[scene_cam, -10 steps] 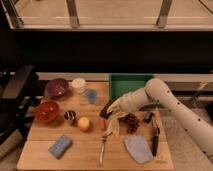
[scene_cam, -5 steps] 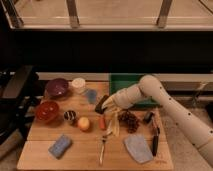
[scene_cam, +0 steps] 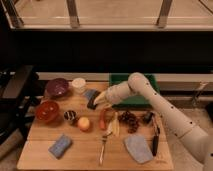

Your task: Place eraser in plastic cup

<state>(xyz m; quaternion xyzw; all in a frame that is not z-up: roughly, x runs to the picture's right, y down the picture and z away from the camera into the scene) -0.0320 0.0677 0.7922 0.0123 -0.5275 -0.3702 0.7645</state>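
Hand (scene_cam: 96, 102) above wooden table (scene_cam: 85, 155)

Wooden desk (scene_cam: 80, 156), dim light. Dark wall (scene_cam: 100, 50) behind it; above, metal-framed glazing (scene_cam: 73, 12), brighter beyond. Black furniture (scene_cam: 15, 95) at left. Claw (scene_cam: 98, 100) over desk's rear middle.

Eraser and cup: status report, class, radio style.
Gripper over board's upper middle, shut on eraser. Plastic cup directly behind, upright. Eraser not yet in cup. Nothing between them.
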